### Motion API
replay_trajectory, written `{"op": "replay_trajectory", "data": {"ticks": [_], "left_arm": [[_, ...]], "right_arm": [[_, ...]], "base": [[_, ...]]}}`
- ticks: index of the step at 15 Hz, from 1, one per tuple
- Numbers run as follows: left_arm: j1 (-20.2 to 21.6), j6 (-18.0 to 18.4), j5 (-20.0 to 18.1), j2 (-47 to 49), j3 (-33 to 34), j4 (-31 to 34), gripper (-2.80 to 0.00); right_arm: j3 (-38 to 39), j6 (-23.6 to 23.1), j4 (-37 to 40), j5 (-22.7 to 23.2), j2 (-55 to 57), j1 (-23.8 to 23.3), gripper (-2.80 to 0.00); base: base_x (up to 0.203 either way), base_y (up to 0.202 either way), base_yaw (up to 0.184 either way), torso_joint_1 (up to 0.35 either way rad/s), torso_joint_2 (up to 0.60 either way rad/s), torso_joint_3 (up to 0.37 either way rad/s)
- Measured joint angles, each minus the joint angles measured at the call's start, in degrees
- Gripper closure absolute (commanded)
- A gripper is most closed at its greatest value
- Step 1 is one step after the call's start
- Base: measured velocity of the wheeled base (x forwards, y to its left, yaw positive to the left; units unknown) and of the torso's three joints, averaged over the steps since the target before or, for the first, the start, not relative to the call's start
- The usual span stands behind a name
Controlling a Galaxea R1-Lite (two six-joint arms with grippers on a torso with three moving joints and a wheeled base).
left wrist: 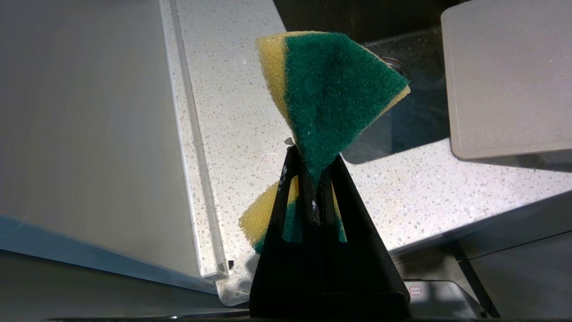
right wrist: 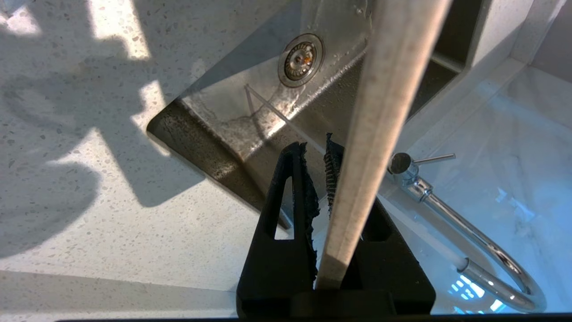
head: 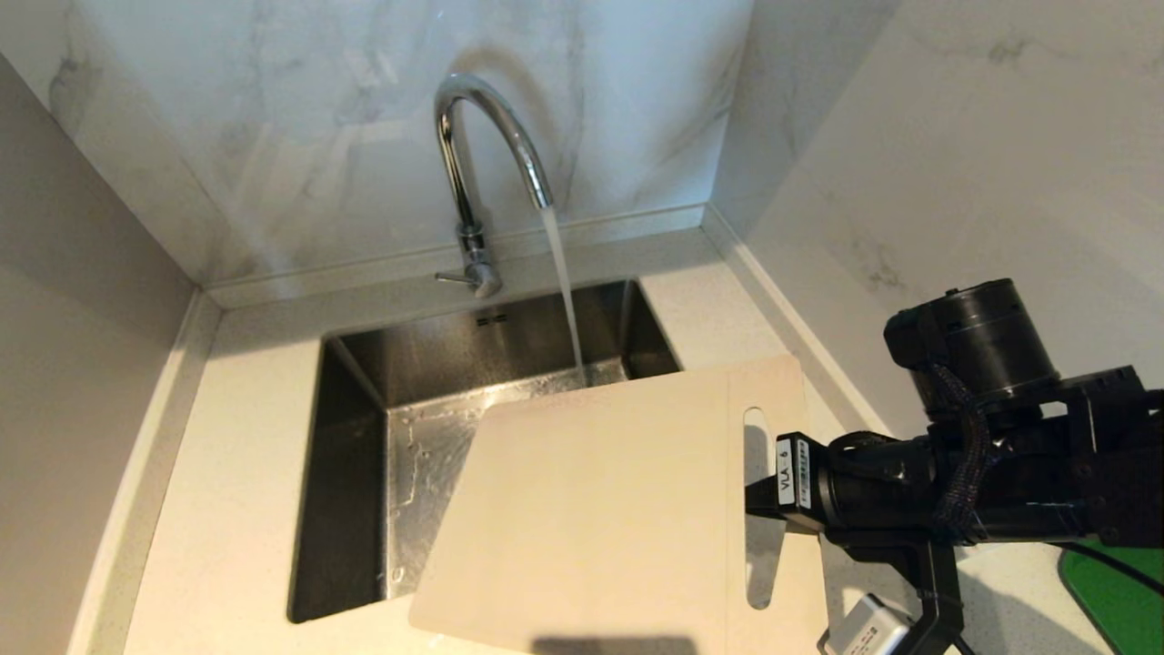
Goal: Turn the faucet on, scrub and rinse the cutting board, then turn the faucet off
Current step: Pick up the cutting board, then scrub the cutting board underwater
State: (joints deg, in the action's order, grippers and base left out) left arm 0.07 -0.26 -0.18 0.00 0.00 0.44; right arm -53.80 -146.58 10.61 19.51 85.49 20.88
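Head view: the faucet (head: 482, 173) stands behind the sink (head: 355, 437), and a stream of water (head: 566, 291) falls from its spout into the basin. Its thin lever (head: 450, 277) sticks out to the side at the base. The board (head: 600, 509) is held tilted above the sink's right part, its far edge just beside the falling water and its handle slot (head: 757, 509) toward the right arm. The right gripper (head: 759, 496) comes in from the right and meets the board at that slotted end. A bright green flat thing (head: 1114, 596) lies on the counter (head: 227, 509) at the lower right.

In the right wrist view the right gripper (right wrist: 339, 197) is pinched on the board (right wrist: 380, 112), seen edge-on; the board lies against one finger, and the textured pads (right wrist: 310, 192) show a narrow gap on its other side. Below are the drain (right wrist: 300, 59), the wet sink floor and the faucet (right wrist: 469, 237).

In the left wrist view the left gripper (left wrist: 313, 179) is pressed together on a green and yellow sponge (left wrist: 330, 94), squeezed at the middle so that it fans out at both ends. It hangs over the counter (left wrist: 424, 188), with a corner of the board (left wrist: 509, 80) off to one side.
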Motion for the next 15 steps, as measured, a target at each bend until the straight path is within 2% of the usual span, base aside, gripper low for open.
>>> {"op": "replay_trajectory", "data": {"ticks": [5,12,15], "left_arm": [[0.0,0.0,0.02,0.0,0.0,0.0,0.0],[0.0,0.02,0.01,0.0,0.0,0.0,0.0],[0.0,-0.01,0.0,0.0,0.0,0.0,0.0]], "right_arm": [[-0.99,0.03,0.06,0.62,0.09,0.0,0.0],[-6.25,-0.26,2.57,0.72,0.24,-0.46,0.0],[-9.82,-1.39,4.46,2.42,1.15,-0.46,0.0]], "base": [[0.0,0.0,0.0,0.0,0.0,0.0],[0.0,0.0,0.0,0.0,0.0,0.0],[0.0,0.0,0.0,0.0,0.0,0.0]]}}
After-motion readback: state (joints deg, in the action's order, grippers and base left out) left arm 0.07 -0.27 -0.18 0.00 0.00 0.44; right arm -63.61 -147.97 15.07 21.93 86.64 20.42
